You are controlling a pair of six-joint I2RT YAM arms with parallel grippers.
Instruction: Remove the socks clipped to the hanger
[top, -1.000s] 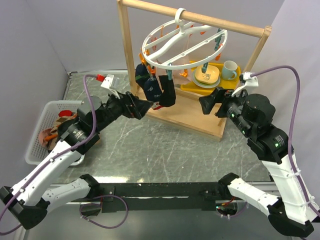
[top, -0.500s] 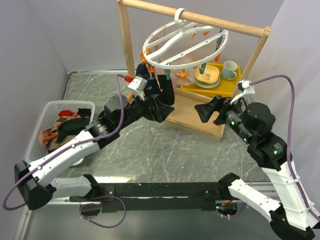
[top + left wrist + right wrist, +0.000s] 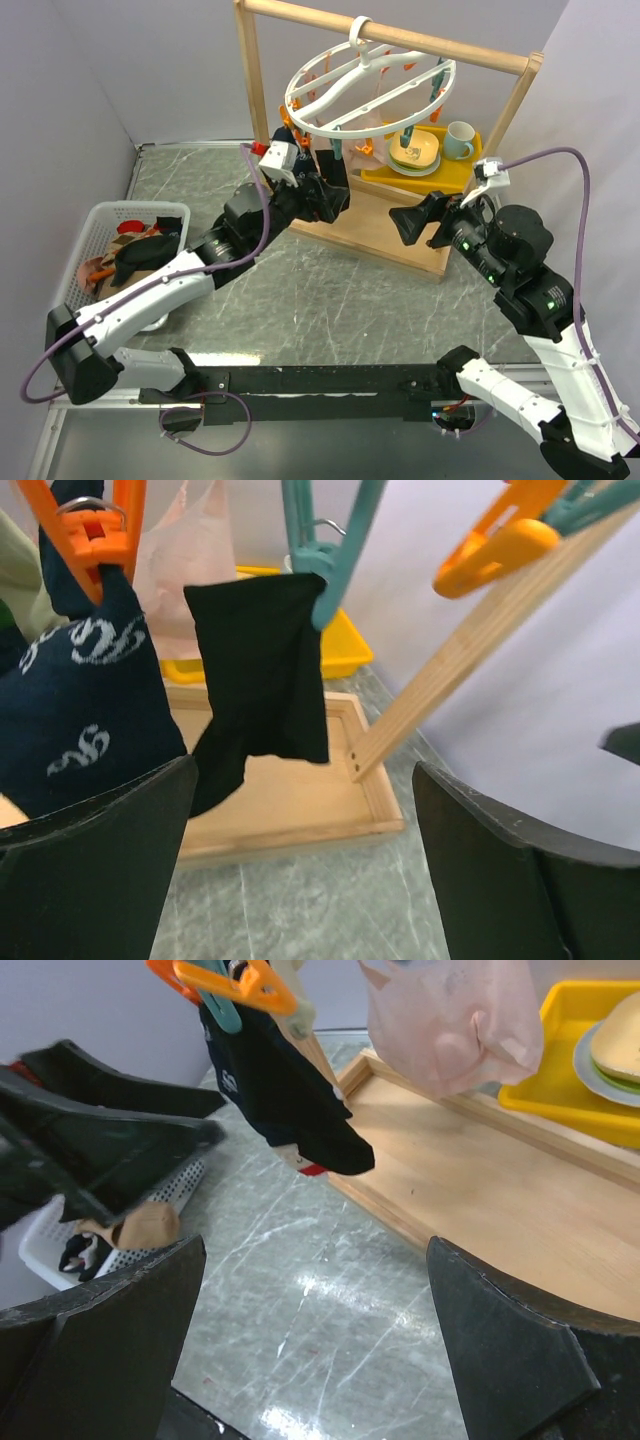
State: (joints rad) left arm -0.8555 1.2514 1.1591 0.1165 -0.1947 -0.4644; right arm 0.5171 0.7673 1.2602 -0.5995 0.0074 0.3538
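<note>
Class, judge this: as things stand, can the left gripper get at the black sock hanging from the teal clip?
Probably yes. The left gripper stands open, and the black sock hangs straight ahead of the gap, with nothing in front of it. The navy patterned sock hangs close beside it and could get caught too.

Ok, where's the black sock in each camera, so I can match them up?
Top external: the black sock hangs left of centre, inside the wooden frame.
Left wrist: the black sock is at upper centre, held by a teal clip.
Right wrist: the black sock is upper left of centre, overlapping the navy sock.
Shared landmark: the yellow tray, in all three views.
</note>
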